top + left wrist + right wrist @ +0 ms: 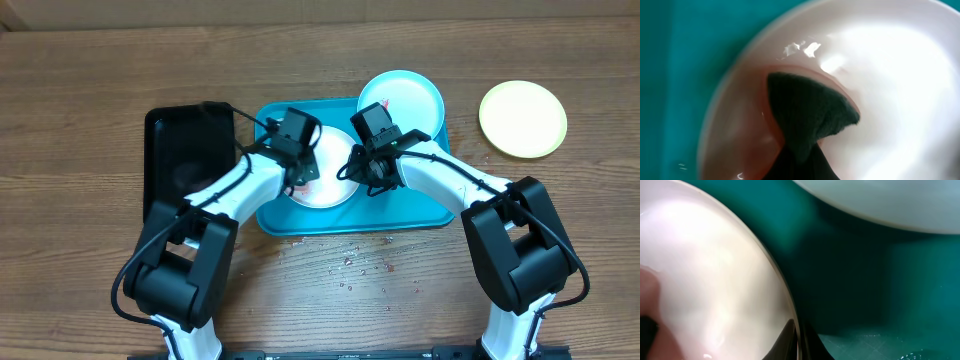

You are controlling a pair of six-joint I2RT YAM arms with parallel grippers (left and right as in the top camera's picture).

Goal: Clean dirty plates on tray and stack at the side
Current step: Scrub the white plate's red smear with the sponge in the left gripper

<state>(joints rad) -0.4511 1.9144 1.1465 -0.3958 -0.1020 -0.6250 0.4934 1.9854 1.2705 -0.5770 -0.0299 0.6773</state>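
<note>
**A:** Overhead first. Where are the plates?

**B:** White plate [330, 186] lies in the turquoise tray [420, 206], left of its middle. Light blue plate [402, 100] sits at the tray's far right corner and overlaps the rim. Yellow-green plate [522, 119] is off the tray, alone on the table [100, 60], well to the right. Black tray [185, 150] lies just left of the turquoise one. Red specks [360, 265] are scattered on the wood in front.

**A:** And the arms?

**B:** Left gripper [303, 168] is down over the white plate. Right gripper [365, 172] is at that plate's right edge.

**A:** Left wrist view?

**B:** Dark green pad [807, 112] is pressed flat on the white plate [900, 75], with a red smear [745, 125] around it. The pad narrows toward the bottom edge, so the claw looks pinched on it. The fingers themselves are blurred.

**A:** Right wrist view?

**B:** The white plate's [705, 265] rim runs down between two dark finger shapes, so the claw looks closed on the rim. Turquoise tray floor [855, 280] is beside it, and the light blue plate [890, 200] is at the top.
</note>
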